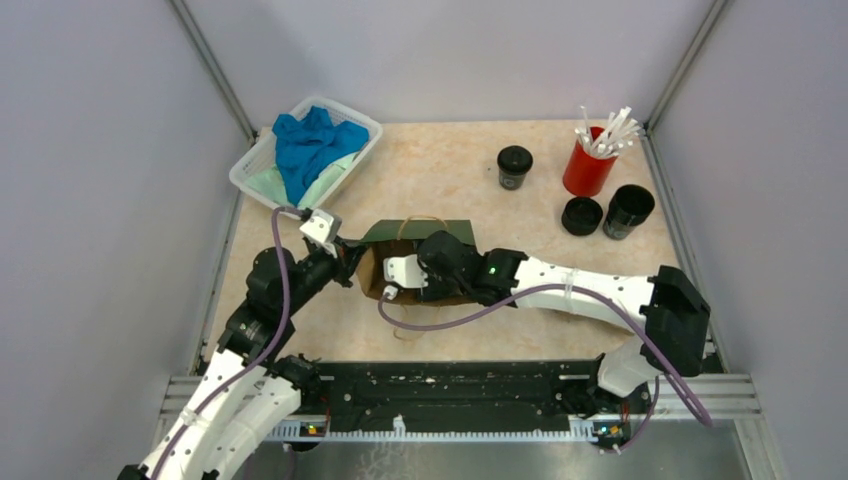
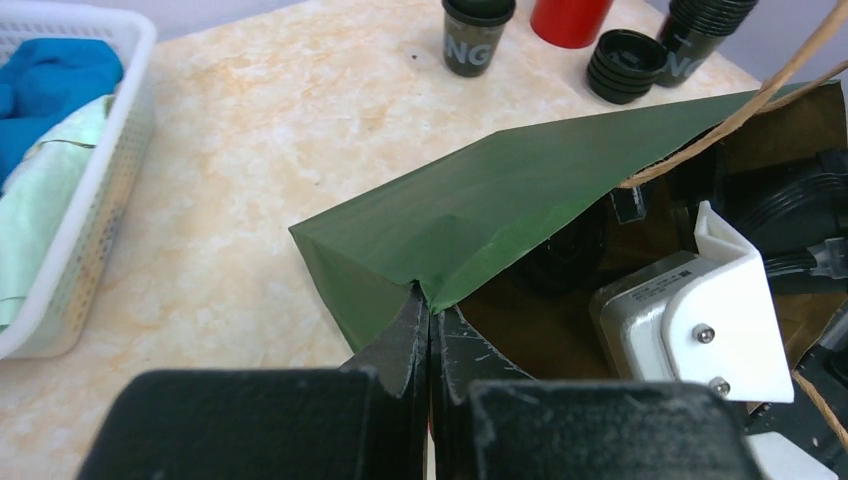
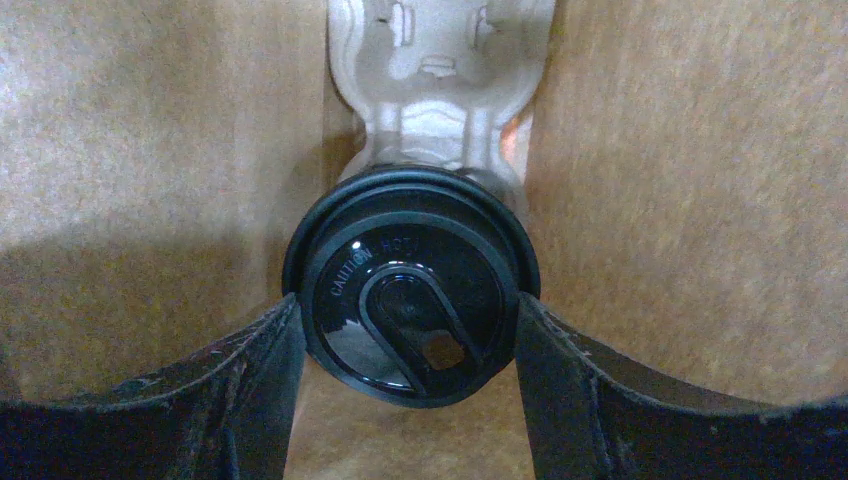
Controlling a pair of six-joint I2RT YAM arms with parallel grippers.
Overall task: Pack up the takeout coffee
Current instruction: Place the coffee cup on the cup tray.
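- My right fingers, half spread, clamp the lidded black cup inside the paper bag.
- Lid faces my wrist; its long axis points at the pulp carrier.
- My left fingers, pressed together, pinch the bag's rim.

Beige marbled tabletop: white plastic basket in the far left corner, green paper bag mid-surface, lidded black disposable cup, red cup, black lid stack and open black cup toward the far right corner.
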